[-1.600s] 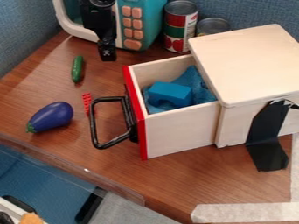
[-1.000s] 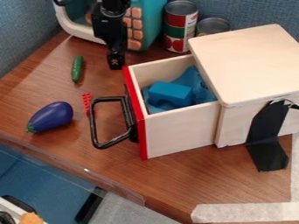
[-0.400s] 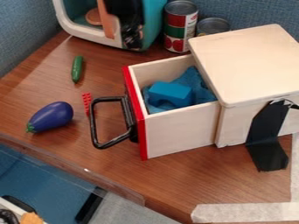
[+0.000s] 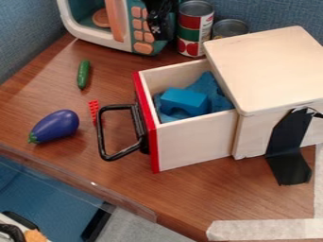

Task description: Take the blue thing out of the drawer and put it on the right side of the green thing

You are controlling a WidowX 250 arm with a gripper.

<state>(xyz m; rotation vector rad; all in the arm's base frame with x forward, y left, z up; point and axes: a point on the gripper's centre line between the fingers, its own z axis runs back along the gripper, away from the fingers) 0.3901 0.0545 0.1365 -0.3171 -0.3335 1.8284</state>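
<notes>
One blue block (image 4: 184, 101) sits on rumpled blue cloth (image 4: 207, 86) inside the open wooden drawer (image 4: 195, 147) on the counter (image 4: 183, 189), the green cucumber (image 4: 83, 74) lying at the drawer's 10 o'clock. A round orange-brown piece (image 4: 100, 18) rests inside the toy microwave (image 4: 95, 39). The black gripper (image 4: 161, 31) hangs at the microwave's 3 o'clock side, near the taller can (image 4: 195, 28); whether its jaws are spread or pressed together cannot be told. Since the previous frame, the gripper has shifted toward between 1 and 2 o'clock, uncovering the microwave's orange buttons (image 4: 139, 36), while block, drawer and cucumber have stayed put.
</notes>
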